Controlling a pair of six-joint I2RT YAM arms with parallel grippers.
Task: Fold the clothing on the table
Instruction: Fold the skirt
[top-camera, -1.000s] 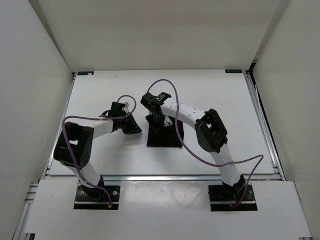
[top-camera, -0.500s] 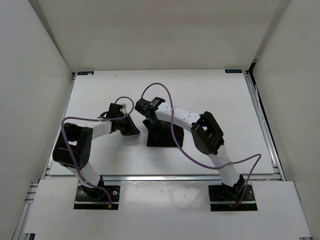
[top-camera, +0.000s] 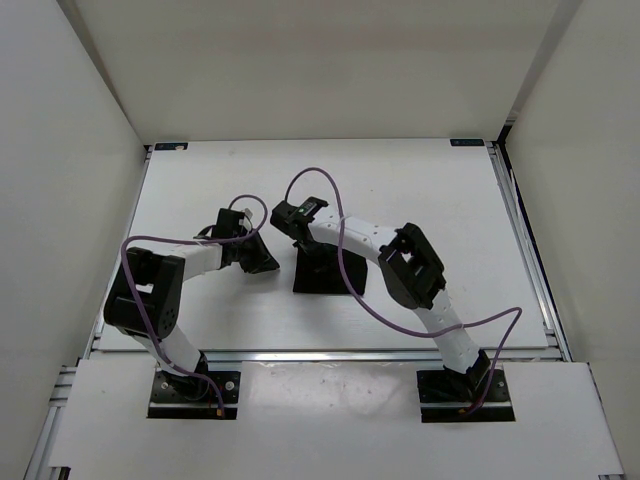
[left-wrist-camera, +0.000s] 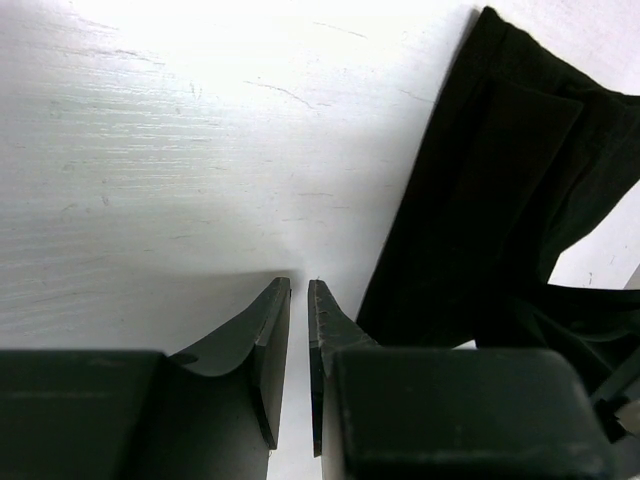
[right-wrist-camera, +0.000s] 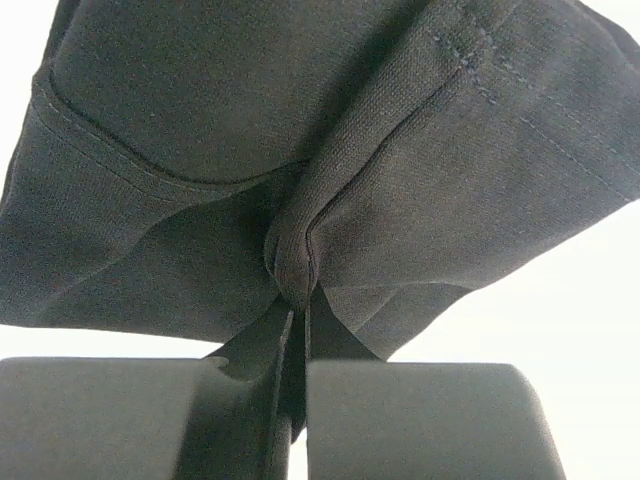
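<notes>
The clothing (top-camera: 328, 276), a black folded piece, lies near the middle of the white table (top-camera: 430, 190). My right gripper (top-camera: 300, 238) is at its far left corner. In the right wrist view that gripper (right-wrist-camera: 298, 303) is shut on a bunched fold of the clothing (right-wrist-camera: 200, 120), and the cloth lies beyond both fingertips. My left gripper (top-camera: 265, 262) sits just left of the cloth. In the left wrist view, my left gripper (left-wrist-camera: 298, 285) has a narrow gap with bare table showing through and nothing held. The clothing (left-wrist-camera: 480, 220) lies to its right.
Silver rails (top-camera: 520, 230) run along the table's right and near edges. White walls enclose the table on three sides. A purple cable (top-camera: 330, 185) loops above the right wrist, another (top-camera: 250, 205) above the left wrist.
The right gripper has stayed at the cloth's far left corner and closed on a fold. The left gripper has shifted slightly left and kept its narrow gap.
</notes>
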